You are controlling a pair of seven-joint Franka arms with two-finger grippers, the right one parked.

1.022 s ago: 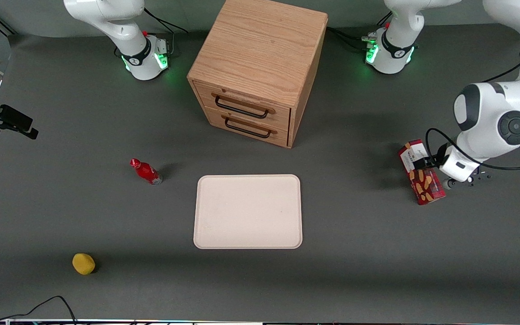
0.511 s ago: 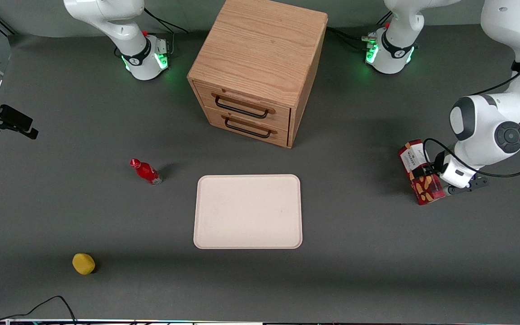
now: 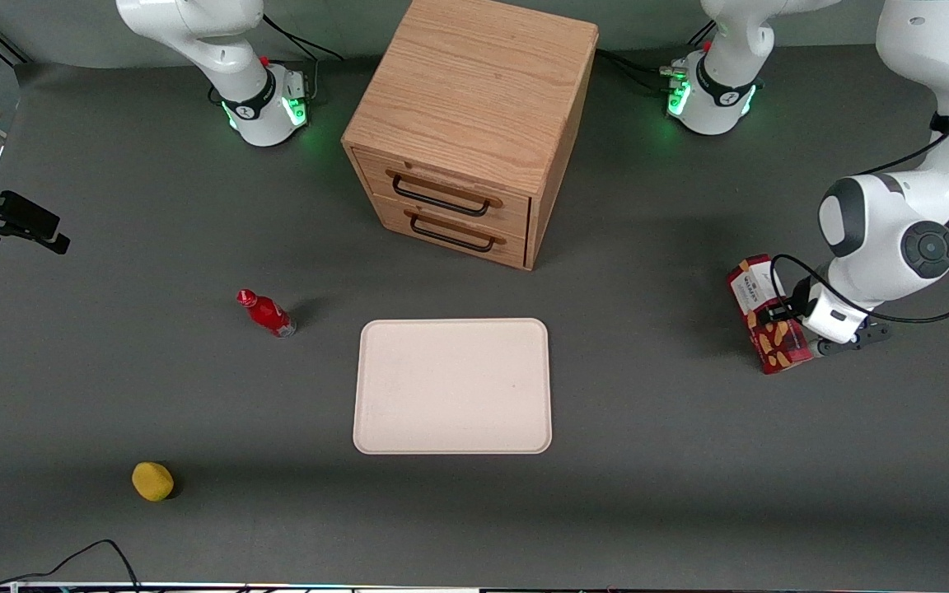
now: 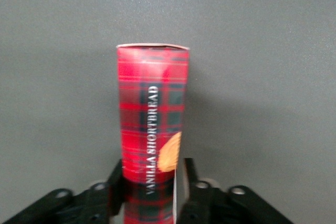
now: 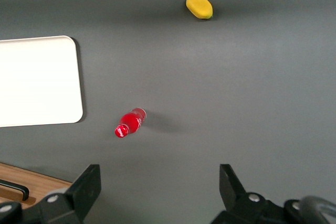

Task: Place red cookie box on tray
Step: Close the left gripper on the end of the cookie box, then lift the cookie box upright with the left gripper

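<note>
The end effector (image 3: pixel 773 316) has its fingers (image 4: pixel 105 195) pressed against the two long sides of the red cookie box (image 3: pixel 768 315), gripping it partway along its length, probably so the narrow carton lifts level. The box lies on the dark grey surface (image 3: pixel 647 494) at the working arm's end, directly in the end effector. The tray (image 3: pixel 451 385) sits well apart, toward the parked arm, with a wooden drawer cabinet (image 3: pixel 468 123), a small red bottle (image 3: pixel 266 313) and a yellow object (image 3: pixel 152 481) also out on the surface.
</note>
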